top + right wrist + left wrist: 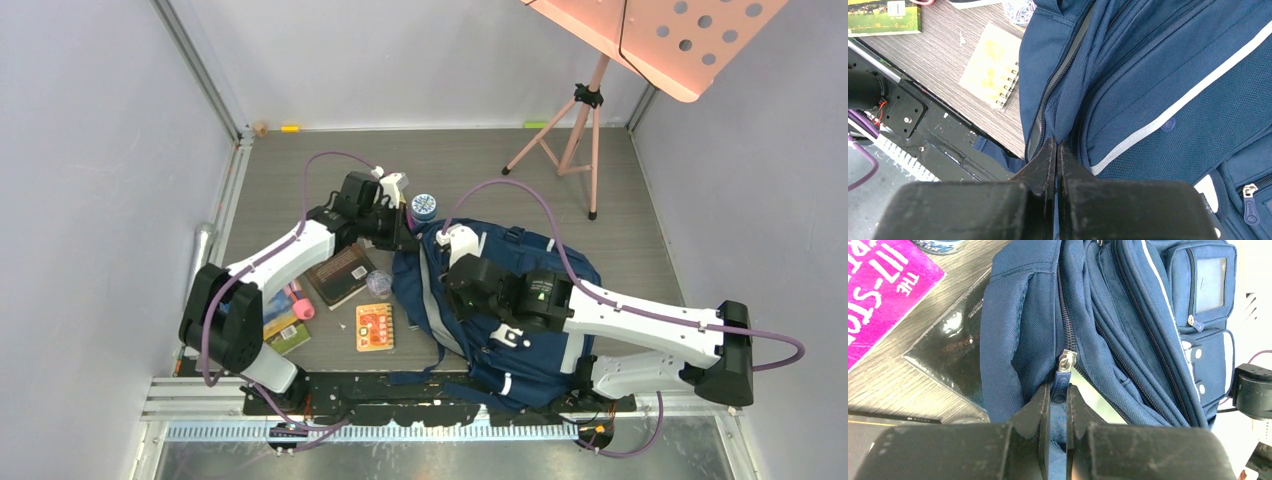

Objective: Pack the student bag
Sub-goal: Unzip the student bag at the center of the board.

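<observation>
The student bag (pixel 415 292), a navy blue backpack with pale stripes, lies in the middle of the table. My left gripper (pixel 408 232) is at the bag's far left corner. In the left wrist view it (pixel 1060 391) is shut on the blue zipper pull (pixel 1063 372) of the main zip, which is partly open beside it. My right gripper (pixel 455 262) is over the bag's left side. In the right wrist view it (pixel 1057 143) is shut on a fold of bag fabric (pixel 1068 112) next to the open zip.
Left of the bag lie a dark book (pixel 340 275), an orange spiral notebook (pixel 375 326), a pink marker (pixel 300 303), a green book (pixel 287 336) and a clear pouch (pixel 379 283). A round blue tin (pixel 424 206) sits behind. A pink music stand (pixel 580 110) stands far right.
</observation>
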{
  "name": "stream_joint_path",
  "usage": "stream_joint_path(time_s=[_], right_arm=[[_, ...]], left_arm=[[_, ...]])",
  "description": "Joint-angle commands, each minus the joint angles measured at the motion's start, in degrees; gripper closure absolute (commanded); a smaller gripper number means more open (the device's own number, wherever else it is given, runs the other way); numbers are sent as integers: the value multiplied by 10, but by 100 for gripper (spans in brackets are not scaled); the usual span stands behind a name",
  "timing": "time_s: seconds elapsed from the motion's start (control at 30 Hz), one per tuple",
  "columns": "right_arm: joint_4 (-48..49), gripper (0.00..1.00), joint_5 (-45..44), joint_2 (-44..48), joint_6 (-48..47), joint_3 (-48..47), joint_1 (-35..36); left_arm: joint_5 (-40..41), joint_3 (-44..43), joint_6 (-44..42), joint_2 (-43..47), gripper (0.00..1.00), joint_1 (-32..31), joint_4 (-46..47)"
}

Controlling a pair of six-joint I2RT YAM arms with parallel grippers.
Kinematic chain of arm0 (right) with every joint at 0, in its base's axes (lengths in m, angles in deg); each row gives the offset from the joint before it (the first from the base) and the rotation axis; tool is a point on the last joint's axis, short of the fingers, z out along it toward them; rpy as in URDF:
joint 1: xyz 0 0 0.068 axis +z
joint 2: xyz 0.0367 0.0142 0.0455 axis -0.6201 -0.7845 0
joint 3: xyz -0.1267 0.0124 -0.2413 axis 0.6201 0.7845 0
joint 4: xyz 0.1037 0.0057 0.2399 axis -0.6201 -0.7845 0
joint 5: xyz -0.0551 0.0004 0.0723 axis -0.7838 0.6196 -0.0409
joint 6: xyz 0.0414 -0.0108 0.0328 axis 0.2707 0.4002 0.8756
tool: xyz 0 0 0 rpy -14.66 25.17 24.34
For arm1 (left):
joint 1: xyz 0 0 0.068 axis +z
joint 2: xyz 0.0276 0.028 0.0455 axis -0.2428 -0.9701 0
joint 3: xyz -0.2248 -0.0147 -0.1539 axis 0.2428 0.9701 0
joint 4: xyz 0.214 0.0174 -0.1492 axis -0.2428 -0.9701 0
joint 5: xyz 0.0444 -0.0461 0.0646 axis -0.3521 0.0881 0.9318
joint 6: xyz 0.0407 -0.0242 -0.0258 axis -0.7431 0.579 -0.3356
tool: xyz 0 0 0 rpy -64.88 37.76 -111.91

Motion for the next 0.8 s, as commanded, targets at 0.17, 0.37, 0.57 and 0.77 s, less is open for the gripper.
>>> stream_joint_path(time_s=[0.17,0.37,0.57,0.77], right_arm=[[-97,100,74,48,10,-3,28],[-107,93,-44,37,45,-19,28],[-45,41,-160,4,73,-51,27],[-2,25,-186,-76,39,-114,-7]], left_arm=[[56,-89,-36,-91,100,46,54],[-7,-51,-24,-79,100,46,79],[-82,48,19,-38,100,46,147],[-105,92,48,-12,100,46,174]])
